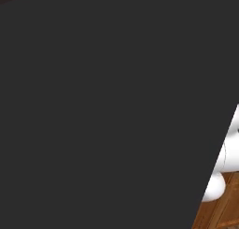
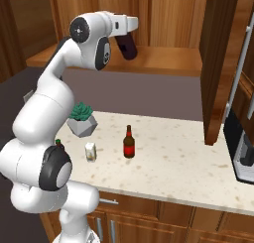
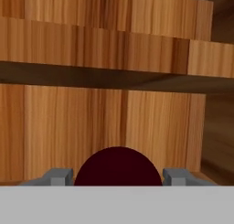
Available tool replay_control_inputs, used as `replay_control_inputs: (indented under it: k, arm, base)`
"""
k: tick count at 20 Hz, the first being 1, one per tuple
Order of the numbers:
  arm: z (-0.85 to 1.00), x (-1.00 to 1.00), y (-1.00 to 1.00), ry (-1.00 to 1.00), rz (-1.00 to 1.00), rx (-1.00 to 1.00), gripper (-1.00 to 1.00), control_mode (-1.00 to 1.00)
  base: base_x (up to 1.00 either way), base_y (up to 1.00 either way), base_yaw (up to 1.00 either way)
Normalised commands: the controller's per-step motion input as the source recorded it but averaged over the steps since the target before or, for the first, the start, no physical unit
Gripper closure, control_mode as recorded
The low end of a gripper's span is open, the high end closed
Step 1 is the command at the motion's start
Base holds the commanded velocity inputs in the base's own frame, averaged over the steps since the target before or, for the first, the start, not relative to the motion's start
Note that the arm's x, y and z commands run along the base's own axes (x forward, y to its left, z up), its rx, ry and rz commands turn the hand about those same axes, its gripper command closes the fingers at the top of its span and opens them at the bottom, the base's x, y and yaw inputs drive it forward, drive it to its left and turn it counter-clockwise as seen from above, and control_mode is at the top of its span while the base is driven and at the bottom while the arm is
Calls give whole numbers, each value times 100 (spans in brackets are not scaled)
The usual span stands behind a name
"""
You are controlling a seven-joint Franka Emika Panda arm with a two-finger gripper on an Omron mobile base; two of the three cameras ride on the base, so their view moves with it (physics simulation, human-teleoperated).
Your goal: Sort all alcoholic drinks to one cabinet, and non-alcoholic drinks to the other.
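Observation:
My gripper [image 2: 125,37] reaches into the open upper cabinet [image 2: 163,58] and is shut on the wide dark purple bottle [image 2: 129,48], which hangs tilted just above the shelf. In the hand view the bottle's dark round body [image 3: 118,166] fills the gap between the two fingertips [image 3: 57,176] of the gripper [image 3: 117,177], with the cabinet's wooden back wall behind it. On the counter [image 2: 173,162] below stand a brown beer bottle [image 2: 129,144] and a small white carton [image 2: 90,151]. Another small dark bottle top [image 2: 59,143] peeks from behind my arm.
A potted plant [image 2: 82,119] sits at the back left of the counter. The open cabinet door [image 2: 218,63] hangs at the right, above a dark appliance [image 2: 243,148]. A flat dark panel [image 1: 93,106] blocks nearly all of the left base view.

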Motion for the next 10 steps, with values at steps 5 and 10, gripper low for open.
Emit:
replay_control_inputs:
  k: [5, 10]
  arm:
    - [-8, 14, 0, 0, 0, 0, 100, -100]
    - [-5, 10, -1, 0, 0, 1, 100, -100]
  base:
    - [0, 0, 0]
    - [0, 0, 0]
